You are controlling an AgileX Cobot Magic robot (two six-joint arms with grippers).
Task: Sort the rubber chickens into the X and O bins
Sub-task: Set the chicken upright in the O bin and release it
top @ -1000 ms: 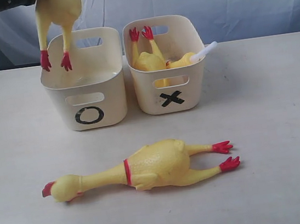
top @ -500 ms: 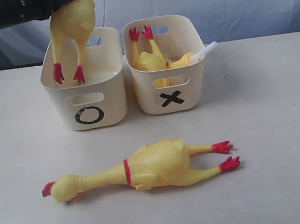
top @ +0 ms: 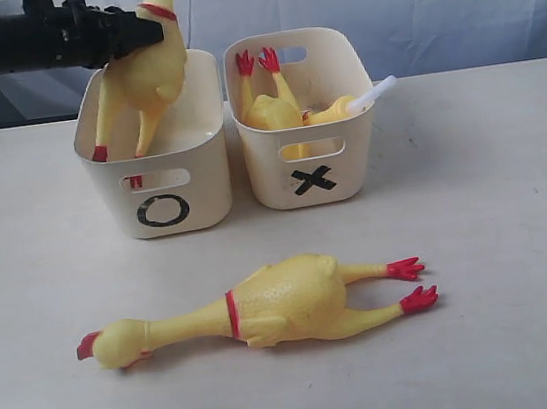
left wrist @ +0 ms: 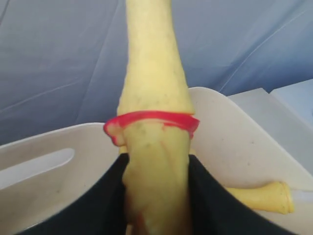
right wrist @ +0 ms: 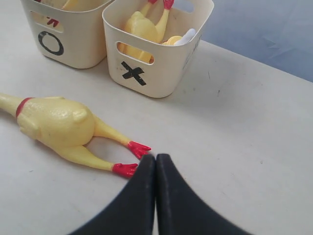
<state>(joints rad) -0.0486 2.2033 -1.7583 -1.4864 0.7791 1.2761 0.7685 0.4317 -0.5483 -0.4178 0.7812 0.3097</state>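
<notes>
Lowered within the last second from above the O bin (top: 186, 191) to only its legs inside: held rubber chicken (top: 141, 76), feet first, one red foot showing through the front handle slot (top: 153, 180), body still mostly above the front rim. Suggests this sort is nearly done, with only the release left. Left fingers (left wrist: 105, 196) clamped on the upper body just under the red band (left wrist: 151, 117), one on each side, touching the rubber.

O bin at the far edge of the counter (top: 500, 235), toward the far left corner. X bin (top: 348, 154) just beside it, already holding a second rubber chicken (top: 266, 110), feet up. Third rubber chicken (top: 277, 310) flat toward the near edge, head toward the left edge, unmoved. Right fingers (right wrist: 144, 196) pressed together, empty, high above the counter.
</notes>
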